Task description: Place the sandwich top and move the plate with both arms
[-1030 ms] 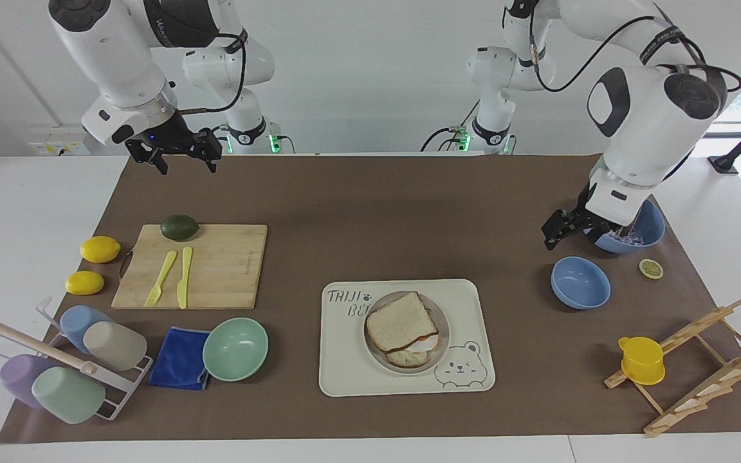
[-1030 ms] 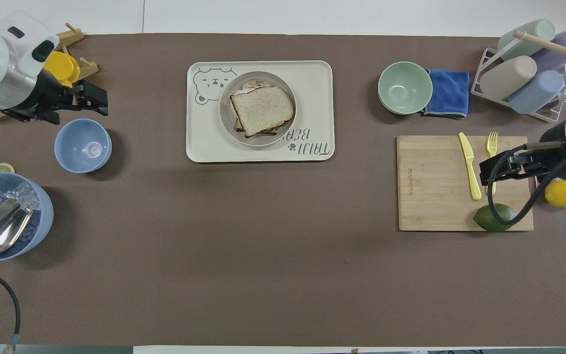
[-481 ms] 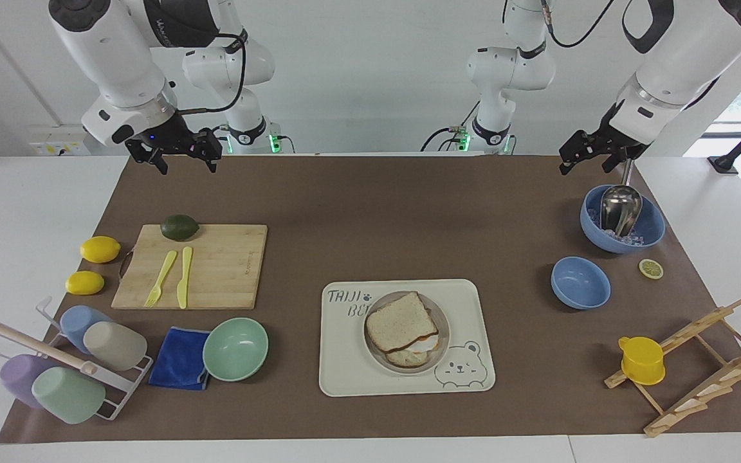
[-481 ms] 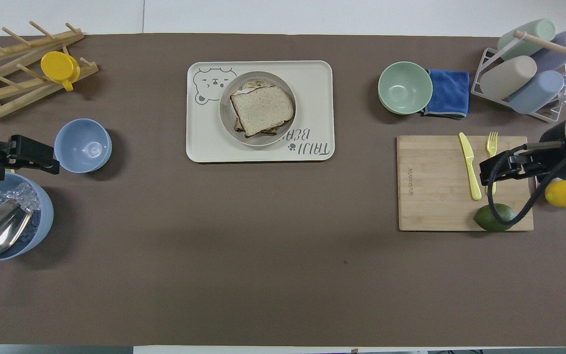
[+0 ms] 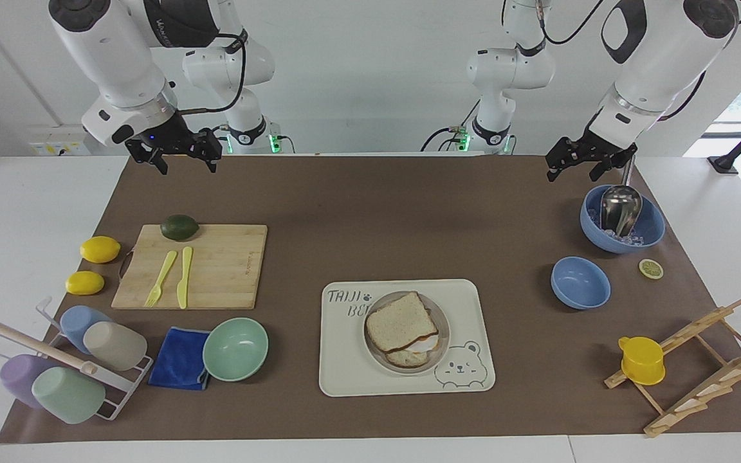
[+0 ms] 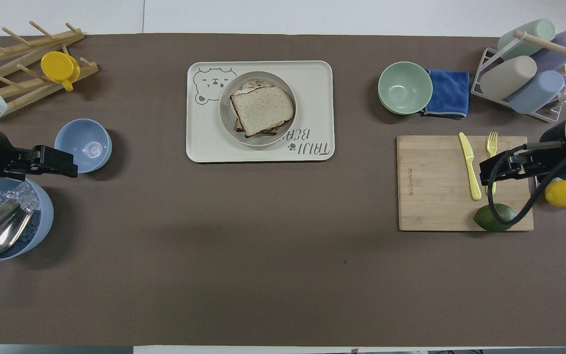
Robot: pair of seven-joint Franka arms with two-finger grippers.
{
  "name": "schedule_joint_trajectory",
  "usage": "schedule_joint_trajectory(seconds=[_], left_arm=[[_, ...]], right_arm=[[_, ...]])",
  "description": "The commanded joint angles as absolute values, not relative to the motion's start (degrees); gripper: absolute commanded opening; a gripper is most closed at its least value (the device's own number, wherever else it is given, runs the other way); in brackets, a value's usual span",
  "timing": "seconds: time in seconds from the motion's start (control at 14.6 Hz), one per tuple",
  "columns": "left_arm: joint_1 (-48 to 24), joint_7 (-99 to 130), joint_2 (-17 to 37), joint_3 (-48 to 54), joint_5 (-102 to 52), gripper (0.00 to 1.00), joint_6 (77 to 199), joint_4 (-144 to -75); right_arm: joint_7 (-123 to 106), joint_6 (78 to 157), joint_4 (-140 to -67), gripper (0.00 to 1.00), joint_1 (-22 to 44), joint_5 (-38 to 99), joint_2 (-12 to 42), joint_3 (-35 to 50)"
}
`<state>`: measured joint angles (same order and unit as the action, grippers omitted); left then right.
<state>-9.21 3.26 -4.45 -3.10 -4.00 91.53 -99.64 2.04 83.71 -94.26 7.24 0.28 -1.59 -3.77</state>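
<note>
The sandwich top [image 5: 401, 319] lies on the stacked sandwich in the plate [image 5: 444, 334], which stands on the cream bear tray [image 5: 345, 366]. It also shows in the overhead view [image 6: 262, 109], as does the plate [image 6: 226, 105]. A lower slice with egg white peeks out under it. My left gripper [image 5: 575, 168] hangs open and empty in the air over the mat beside the blue ice bowl [image 5: 650, 228]; it also shows in the overhead view [image 6: 69, 166]. My right gripper [image 5: 184, 164] waits open and empty, raised over the cutting board's end of the mat; it also shows in the overhead view [image 6: 484, 172].
A small blue bowl [image 5: 579, 281], a lemon slice [image 5: 651, 268] and a wooden rack with a yellow cup [image 5: 642, 360] are at the left arm's end. The cutting board [image 5: 229, 267], a mint bowl [image 5: 235, 348], a blue cloth [image 5: 179, 357], lemons [image 5: 100, 249] and a cup rack [image 5: 62, 360] are at the right arm's end.
My left gripper rose a little and moved from near the rack toward the ice bowl, uncovering the scoop in the facing view, then shifted slightly toward the table's middle. The right arm and the sandwich have not moved.
</note>
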Motion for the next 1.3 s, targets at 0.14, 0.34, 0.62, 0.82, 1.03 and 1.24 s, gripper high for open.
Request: schedule_joint_trajectory(seconds=[0.14, 0.34, 0.62, 0.82, 1.03, 1.24], left_arm=[[-6.25, 1.14, -3.69, -0.71, -2.81, 1.0, 92.2, -97.67], [-6.07, 0.7, -3.6, 0.69, 0.09, 1.0, 91.41, -97.38], [-5.36, 1.23, -4.04, 1.49, 0.0, 1.0, 91.49, -97.38], [-5.27, 1.32, -4.57, 1.41, -0.09, 1.0, 91.58, -97.73], [-5.27, 0.79, -4.57, 1.32, -0.09, 1.0, 92.19, -97.73], [-5.27, 1.05, -4.57, 1.23, -0.09, 1.0, 92.37, -97.65]], right_arm=[[0.44, 83.23, -94.48, 1.0, 6.5, -0.26, -2.46, -3.34], [0.61, 83.5, -94.48, 1.0, 6.42, -0.26, -2.46, -3.34], [0.53, 83.67, -94.48, 1.0, 6.68, -0.09, -2.46, -3.25], [0.53, 84.11, -94.48, 1.0, 6.59, -0.09, -2.37, -3.25], [0.53, 84.11, -94.48, 1.0, 6.68, -0.09, -2.37, -3.25], [0.53, 84.2, -94.48, 1.0, 6.77, -0.09, -2.37, -3.25]])
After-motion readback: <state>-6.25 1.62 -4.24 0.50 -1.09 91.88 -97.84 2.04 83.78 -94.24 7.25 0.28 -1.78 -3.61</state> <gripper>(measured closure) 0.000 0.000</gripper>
